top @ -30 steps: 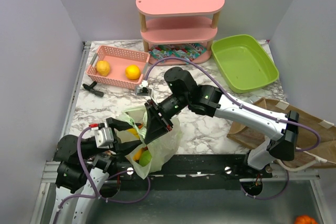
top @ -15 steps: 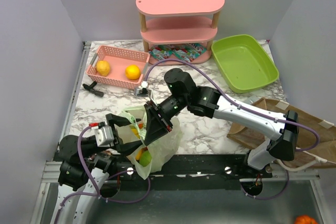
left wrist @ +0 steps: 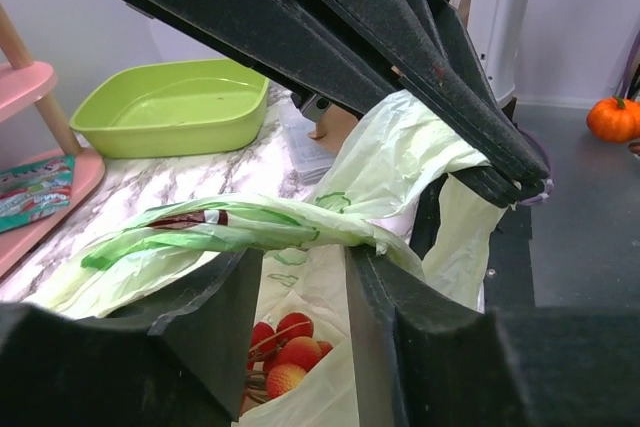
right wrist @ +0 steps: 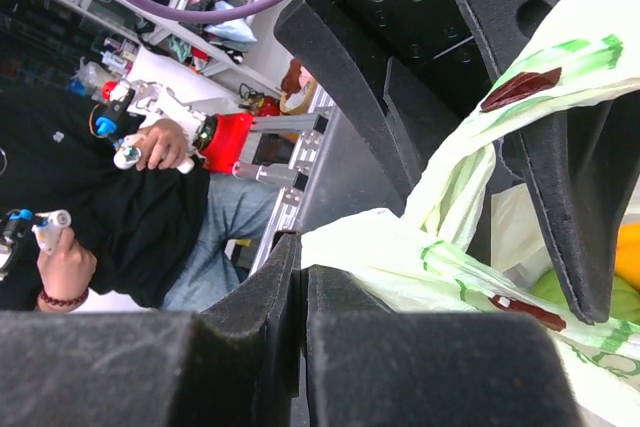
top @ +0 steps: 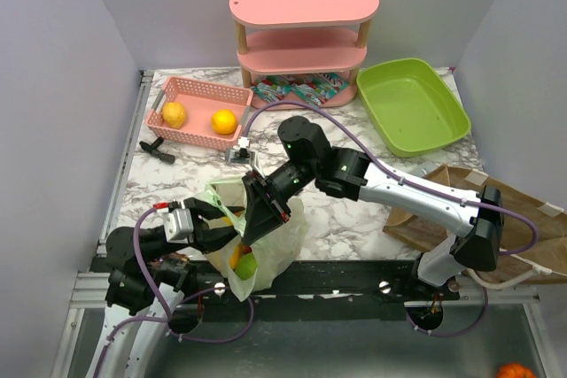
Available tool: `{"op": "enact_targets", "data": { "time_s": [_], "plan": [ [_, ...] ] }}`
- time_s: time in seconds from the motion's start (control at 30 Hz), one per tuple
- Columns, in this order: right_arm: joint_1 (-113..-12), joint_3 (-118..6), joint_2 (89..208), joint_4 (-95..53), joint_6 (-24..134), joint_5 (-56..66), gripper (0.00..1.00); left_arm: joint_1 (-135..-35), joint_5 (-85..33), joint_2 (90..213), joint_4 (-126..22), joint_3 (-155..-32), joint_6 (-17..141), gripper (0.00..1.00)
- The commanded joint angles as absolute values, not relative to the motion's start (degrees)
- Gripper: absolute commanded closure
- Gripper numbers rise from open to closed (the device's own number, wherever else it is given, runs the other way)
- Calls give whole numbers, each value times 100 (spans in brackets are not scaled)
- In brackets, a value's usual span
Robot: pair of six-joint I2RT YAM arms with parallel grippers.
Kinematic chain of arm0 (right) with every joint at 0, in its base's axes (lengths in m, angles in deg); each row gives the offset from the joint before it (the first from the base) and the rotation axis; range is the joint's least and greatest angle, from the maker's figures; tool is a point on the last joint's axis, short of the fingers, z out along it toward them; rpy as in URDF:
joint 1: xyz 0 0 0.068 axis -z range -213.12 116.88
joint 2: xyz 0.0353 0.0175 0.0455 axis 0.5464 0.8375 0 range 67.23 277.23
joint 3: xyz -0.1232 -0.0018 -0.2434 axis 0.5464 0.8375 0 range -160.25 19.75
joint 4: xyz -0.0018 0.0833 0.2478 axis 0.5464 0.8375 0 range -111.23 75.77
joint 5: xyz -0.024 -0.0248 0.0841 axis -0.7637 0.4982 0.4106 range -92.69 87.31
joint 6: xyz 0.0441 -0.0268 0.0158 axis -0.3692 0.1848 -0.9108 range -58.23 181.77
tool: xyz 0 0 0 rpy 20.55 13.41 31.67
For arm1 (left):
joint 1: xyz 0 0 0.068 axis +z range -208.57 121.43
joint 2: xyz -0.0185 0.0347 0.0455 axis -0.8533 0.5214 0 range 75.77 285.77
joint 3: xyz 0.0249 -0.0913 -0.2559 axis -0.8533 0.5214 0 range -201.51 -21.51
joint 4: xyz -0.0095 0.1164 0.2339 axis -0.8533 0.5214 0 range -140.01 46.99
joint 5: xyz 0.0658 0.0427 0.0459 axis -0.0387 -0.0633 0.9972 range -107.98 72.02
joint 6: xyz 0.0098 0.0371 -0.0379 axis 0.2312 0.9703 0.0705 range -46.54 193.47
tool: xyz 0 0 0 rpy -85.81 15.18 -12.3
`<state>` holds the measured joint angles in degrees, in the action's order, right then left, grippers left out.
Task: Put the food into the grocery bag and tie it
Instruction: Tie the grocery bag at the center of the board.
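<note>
Grocery bag (top: 276, 238), overhead view: it sits at the near edge of the marble table (top: 354, 214), left of centre, mouth up, between the two arms. The right gripper (top: 246, 235) reaches down from the far side to the bag's mouth. The left gripper (top: 229, 229) comes in from the left at the same rim. Through the film show an orange-yellow piece (top: 236, 257) and a green piece (top: 249, 266). The snack packets (top: 297, 90) lie on the bottom shelf of the pink rack (top: 301, 6), well apart from the grocery bag. The pink basket (top: 208, 88) holds two yellow-orange fruits (top: 174, 114). The green tray (top: 412, 104) stands far right and the brown paper bag (top: 523, 219) near right.

Left wrist view: the left fingers (left wrist: 200, 317) stand apart. A twisted handle strand (left wrist: 240, 227) of the bag lies across the gap, resting on the tips and not squeezed. Small red fruits (left wrist: 285, 339) are visible through the gap, down inside the bag. The right gripper's long black fingers (left wrist: 400, 57) cross overhead, with bag film draped at their tips.

Right wrist view: the right fingers (right wrist: 250, 347) are pressed together with no gap. Bag film starts right at their tips and looks nipped between them, though the contact spot is dark and hard to read. The left gripper's fingers (right wrist: 370, 97) stand just beyond, the strand running between them.
</note>
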<state>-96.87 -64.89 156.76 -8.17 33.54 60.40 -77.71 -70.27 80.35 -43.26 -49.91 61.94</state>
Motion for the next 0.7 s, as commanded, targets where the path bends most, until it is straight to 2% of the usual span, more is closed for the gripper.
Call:
{"op": "enact_targets", "data": {
  "time_s": [0.0, 0.07, 0.13, 0.2, 0.3, 0.43, 0.5, 0.6, 0.67],
  "plan": [
    [-9677, -6367, 15529, -1188, 3162, 6252, 93, -7738, -7222, 8112, -4664, -4887, 6056, 54],
    [-9676, -6347, 15538, -1257, 3125, 6270, 93, -7738, -7253, 8076, -4747, -4852, 5969, 37],
    [-9681, -6337, 15547, -1306, 3098, 6279, 93, -7738, -7251, 8024, -4808, -4834, 5908, 27],
    [-9682, -6322, 15564, -1348, 3075, 6287, 94, -7738, -7257, 7964, -4844, -4830, 5871, 22],
    [-9676, -6314, 15581, -1426, 3038, 6309, 93, -7738, -7217, 7945, -4858, -4819, 5861, 24],
    [-9678, -6289, 15582, -1484, 2991, 6335, 94, -7737, -7125, 8014, -4967, -4755, 5792, 44],
    [-9680, -6275, 15573, -1530, 2950, 6353, 94, -7738, -7124, 8066, -5160, -4719, 5686, 48],
    [-9677, -6220, 15541, -1673, 2867, 6366, 93, -7743, -7106, 8147, -5350, -4679, 5566, 50],
    [-9677, -6174, 15522, -1770, 2808, 6388, 94, -7738, -7123, 8194, -5466, -4652, 5470, 46]
  ]
}}
